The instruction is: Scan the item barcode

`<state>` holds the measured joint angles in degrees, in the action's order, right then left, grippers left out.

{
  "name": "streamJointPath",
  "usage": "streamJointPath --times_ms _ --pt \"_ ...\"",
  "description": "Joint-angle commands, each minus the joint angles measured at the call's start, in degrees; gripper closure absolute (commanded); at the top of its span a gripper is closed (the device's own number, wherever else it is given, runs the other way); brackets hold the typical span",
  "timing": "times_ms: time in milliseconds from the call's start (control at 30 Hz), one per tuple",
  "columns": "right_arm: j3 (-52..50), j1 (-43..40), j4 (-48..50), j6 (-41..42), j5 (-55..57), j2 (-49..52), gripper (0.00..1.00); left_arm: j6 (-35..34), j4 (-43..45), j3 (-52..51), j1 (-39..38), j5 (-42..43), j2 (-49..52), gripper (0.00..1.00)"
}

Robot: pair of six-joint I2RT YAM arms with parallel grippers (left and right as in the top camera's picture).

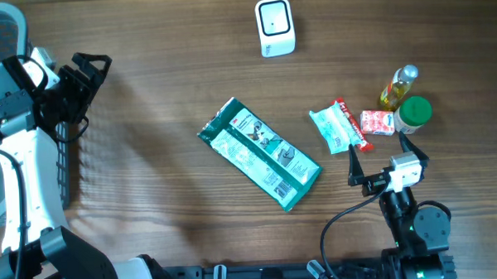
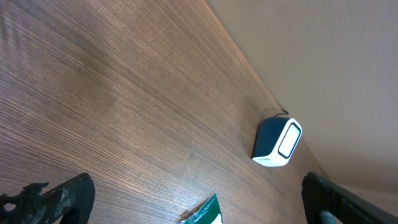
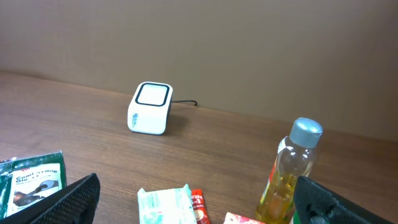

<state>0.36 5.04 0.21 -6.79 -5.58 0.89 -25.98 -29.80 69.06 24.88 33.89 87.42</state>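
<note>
A white barcode scanner [image 1: 275, 27] [image 2: 278, 142] [image 3: 151, 108] stands at the table's far middle. A large green packet [image 1: 260, 153] [image 2: 204, 214] [image 3: 31, 180] lies flat at the centre. On the right lie a pale green packet [image 1: 332, 126] [image 3: 163, 204], a red stick [image 1: 351, 123] [image 3: 199, 205] and a small red-and-white packet [image 1: 377, 122]. My left gripper [image 1: 87, 79] [image 2: 196, 202] hovers open at the far left, holding nothing. My right gripper [image 1: 383, 158] [image 3: 200, 202] is open and empty, just in front of the small items.
An oil bottle [image 1: 398, 86] [image 3: 289, 174] and a green-lidded jar [image 1: 414, 111] stand upright at the right, behind the small packets. A grey-framed mesh object [image 1: 67, 175] sits at the left edge. The scanner's cable runs off the far edge.
</note>
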Motion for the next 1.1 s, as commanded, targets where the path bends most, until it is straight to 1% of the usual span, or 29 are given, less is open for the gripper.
streamJointPath --times_ms 0,567,633,833,933,967,1033,1067 --pt "-0.1 -0.3 0.2 -0.7 -0.9 -0.6 0.00 0.3 0.2 0.3 0.4 -0.2 -0.4 0.00" --pt "-0.1 -0.3 0.2 -0.7 -0.9 -0.6 0.00 0.3 0.1 0.3 0.4 -0.2 -1.4 0.00" --pt "-0.1 -0.3 0.2 -0.7 -0.9 -0.6 0.00 0.3 -0.7 0.3 0.4 -0.2 -4.5 0.00" --pt "-0.1 -0.3 0.2 -0.7 -0.9 -0.6 0.00 0.3 -1.8 0.3 -0.9 -0.2 -24.3 0.00" --pt "-0.1 -0.3 0.2 -0.7 -0.9 -0.6 0.00 0.3 -1.8 0.3 -5.6 -0.2 -32.5 0.00" --pt "-0.1 -0.3 0.2 -0.7 -0.9 -0.6 0.00 0.5 -1.7 0.3 -9.1 -0.5 -36.1 0.00" --pt "-0.1 -0.3 0.2 -0.7 -0.9 -0.6 0.00 3.7 -1.4 0.3 -13.8 -8.4 -40.0 0.00" --pt "-0.1 -0.3 0.2 -0.7 -0.9 -0.6 0.00 4.0 -1.4 0.3 -15.7 -11.7 -41.6 0.00"
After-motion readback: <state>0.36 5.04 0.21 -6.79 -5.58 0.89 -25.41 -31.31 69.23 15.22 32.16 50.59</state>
